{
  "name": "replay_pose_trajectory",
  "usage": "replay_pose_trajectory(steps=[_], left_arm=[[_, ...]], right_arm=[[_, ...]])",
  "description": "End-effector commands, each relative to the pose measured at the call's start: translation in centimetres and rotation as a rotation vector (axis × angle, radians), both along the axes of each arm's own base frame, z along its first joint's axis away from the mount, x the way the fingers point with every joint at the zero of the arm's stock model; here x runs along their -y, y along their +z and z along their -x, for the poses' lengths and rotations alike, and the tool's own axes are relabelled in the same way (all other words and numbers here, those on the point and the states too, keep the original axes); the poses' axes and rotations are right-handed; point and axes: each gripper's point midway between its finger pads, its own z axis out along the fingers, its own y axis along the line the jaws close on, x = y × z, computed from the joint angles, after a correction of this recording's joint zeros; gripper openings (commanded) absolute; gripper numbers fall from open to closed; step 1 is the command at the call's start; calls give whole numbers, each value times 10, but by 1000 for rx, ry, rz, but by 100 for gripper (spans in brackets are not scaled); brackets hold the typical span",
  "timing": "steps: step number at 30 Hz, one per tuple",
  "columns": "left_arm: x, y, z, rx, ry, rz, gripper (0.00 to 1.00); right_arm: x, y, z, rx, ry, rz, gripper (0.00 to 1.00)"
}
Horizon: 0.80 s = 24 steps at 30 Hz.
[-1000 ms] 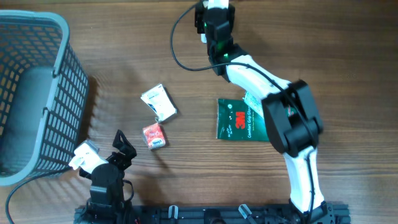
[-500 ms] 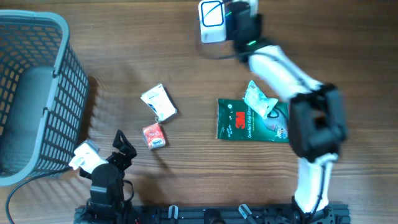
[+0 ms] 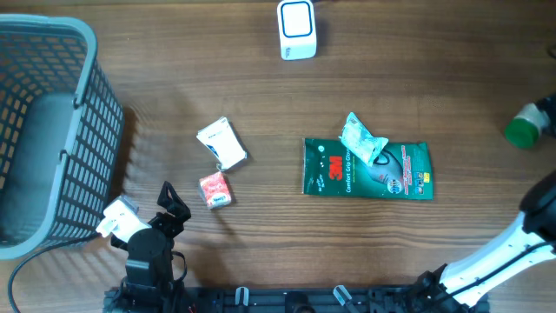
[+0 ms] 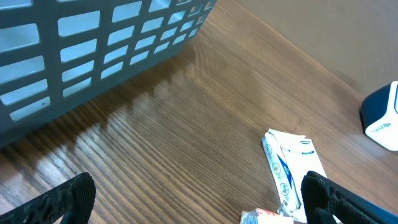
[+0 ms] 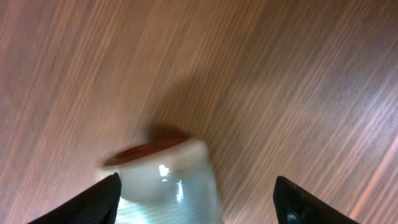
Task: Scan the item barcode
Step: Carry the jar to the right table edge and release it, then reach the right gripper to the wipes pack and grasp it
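Right wrist: right gripper (image 5: 196,202) spread beside blurred object (image 5: 165,171).

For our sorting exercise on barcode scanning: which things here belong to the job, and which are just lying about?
Job: scanner; goods to scan: green glove pack, crumpled white packet, white sachet, red packet.
Lying about: grey basket, as far as the pictures show.

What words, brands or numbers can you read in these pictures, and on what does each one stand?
"3M": on the green packet, near its left end.
"Comfort Grip": on the same green packet, beside the logo; the word after it is unclear.
White sachet, red packet, crumpled wrapper: print too small to read.
Scanner: no readable text.
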Motion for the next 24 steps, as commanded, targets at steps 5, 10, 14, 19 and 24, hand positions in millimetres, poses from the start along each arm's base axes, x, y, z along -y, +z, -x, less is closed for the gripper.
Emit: replay_pose_trajectory(steps=[5,10,14,19,24], left_arm=[[-2,-1,0,3,14,3,100],[-2,-1,0,3,14,3,100],[-2,-1,0,3,14,3,100],[-2,-1,0,3,14,3,100],[-2,-1,0,3,14,3,100]], right_arm=[[-6,30,-18,131,136,-78,100],[-11,109,-26,238,144,8,100],[-67,143,-14,249,155,-99,100],[-222,137,-15,68,489,-323,100],[-360,106,12,-168,719,-483,99]])
